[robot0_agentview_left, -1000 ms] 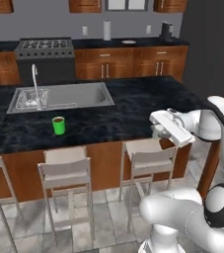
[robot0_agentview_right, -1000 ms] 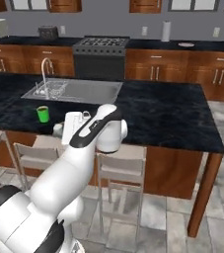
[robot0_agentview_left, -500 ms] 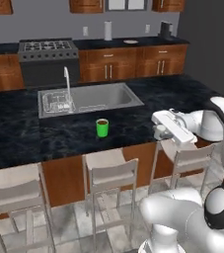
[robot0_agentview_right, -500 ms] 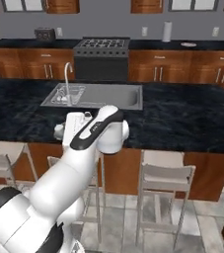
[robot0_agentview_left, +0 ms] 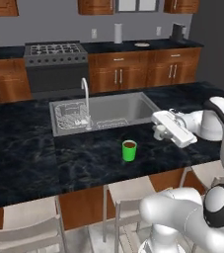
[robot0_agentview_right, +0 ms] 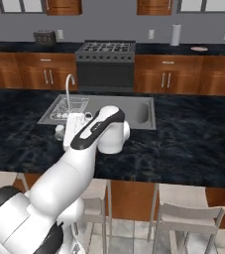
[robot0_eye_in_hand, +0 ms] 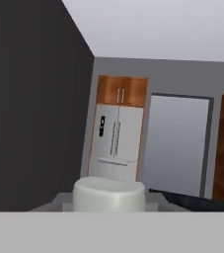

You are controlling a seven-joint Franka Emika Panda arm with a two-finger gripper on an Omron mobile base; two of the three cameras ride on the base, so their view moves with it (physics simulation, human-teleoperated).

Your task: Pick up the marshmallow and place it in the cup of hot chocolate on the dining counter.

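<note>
The white marshmallow [robot0_agentview_left: 159, 132] sits between the fingers of my gripper [robot0_agentview_left: 160, 133], which is shut on it and held above the dining counter [robot0_agentview_left: 29, 158]. The green cup of hot chocolate [robot0_agentview_left: 129, 150] stands on the counter in front of the sink, a little left of and below the gripper. From the right side, the marshmallow [robot0_agentview_right: 59, 132] shows at the gripper [robot0_agentview_right: 60, 133] over the black dining counter [robot0_agentview_right: 193, 134]. In the hand view the marshmallow [robot0_eye_in_hand: 109, 194] is a white stubby cylinder in the gripper [robot0_eye_in_hand: 109, 200], which points at the room.
A steel sink [robot0_agentview_left: 103, 111] with a faucet [robot0_agentview_left: 86, 94] and a dish rack is inset behind the cup. Stools [robot0_agentview_left: 128, 197] line the counter's near side. A stove [robot0_agentview_left: 54, 52], a paper-towel roll [robot0_agentview_left: 118, 33] and a plate [robot0_agentview_left: 142, 44] are on the back counter.
The base has driven sideways, so the whole scene has slid right in the left base view. The cup now stands close to the gripper. The grip on the marshmallow is unchanged.
</note>
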